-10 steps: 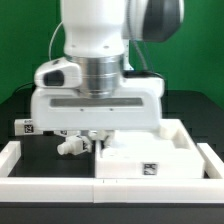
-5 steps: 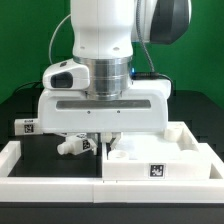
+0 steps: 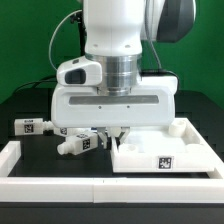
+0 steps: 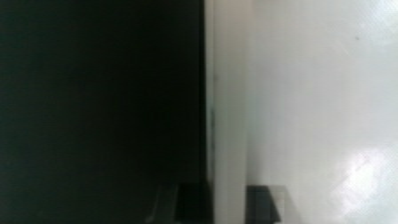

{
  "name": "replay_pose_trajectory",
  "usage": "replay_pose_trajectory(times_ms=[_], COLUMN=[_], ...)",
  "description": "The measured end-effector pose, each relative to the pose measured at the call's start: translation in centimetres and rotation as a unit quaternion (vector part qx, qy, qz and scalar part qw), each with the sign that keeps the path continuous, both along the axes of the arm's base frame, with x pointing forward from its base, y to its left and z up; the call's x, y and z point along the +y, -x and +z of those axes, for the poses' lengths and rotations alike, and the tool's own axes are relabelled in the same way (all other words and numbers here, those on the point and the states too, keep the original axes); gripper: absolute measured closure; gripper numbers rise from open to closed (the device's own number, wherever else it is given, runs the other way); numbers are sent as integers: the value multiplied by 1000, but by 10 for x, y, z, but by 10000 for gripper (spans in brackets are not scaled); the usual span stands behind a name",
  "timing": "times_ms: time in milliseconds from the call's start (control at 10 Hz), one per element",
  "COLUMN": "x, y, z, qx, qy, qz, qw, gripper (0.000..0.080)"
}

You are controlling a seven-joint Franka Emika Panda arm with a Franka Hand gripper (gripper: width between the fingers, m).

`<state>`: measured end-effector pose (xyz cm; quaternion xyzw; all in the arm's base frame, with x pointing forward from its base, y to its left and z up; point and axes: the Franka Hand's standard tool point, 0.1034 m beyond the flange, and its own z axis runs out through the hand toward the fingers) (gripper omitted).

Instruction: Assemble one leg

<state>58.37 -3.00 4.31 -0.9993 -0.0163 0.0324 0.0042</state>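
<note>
A leg, a small white block with a tag, lies on the black table left of the large flat white slab. A look-alike leg lies farther toward the exterior view's left. My gripper hangs straight down over the slab's left edge. In the wrist view the gripper has one dark fingertip on each side of the slab's white edge wall, and the jaws are closed on it. The legs are out of the wrist view.
A white rail runs along the front of the work area and turns up the exterior view's left side. A green wall stands behind. The arm's wide white hand body hides the table's middle.
My gripper and the slab have moved together toward the exterior view's right. The leg next to the slab now shows more fully. The far left leg has not moved.
</note>
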Motion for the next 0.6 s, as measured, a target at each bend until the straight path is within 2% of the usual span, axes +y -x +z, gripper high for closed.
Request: replay_pose_trajectory(times_ms=[100, 500, 600], x=[0, 9, 9], y=[-2, -11, -14], z=[-1, -30, -33], qx=[-1, -3, -2], qy=[0, 7, 9], qz=[0, -25, -31], qw=[1000, 1000, 999], gripper=[745, 745, 745])
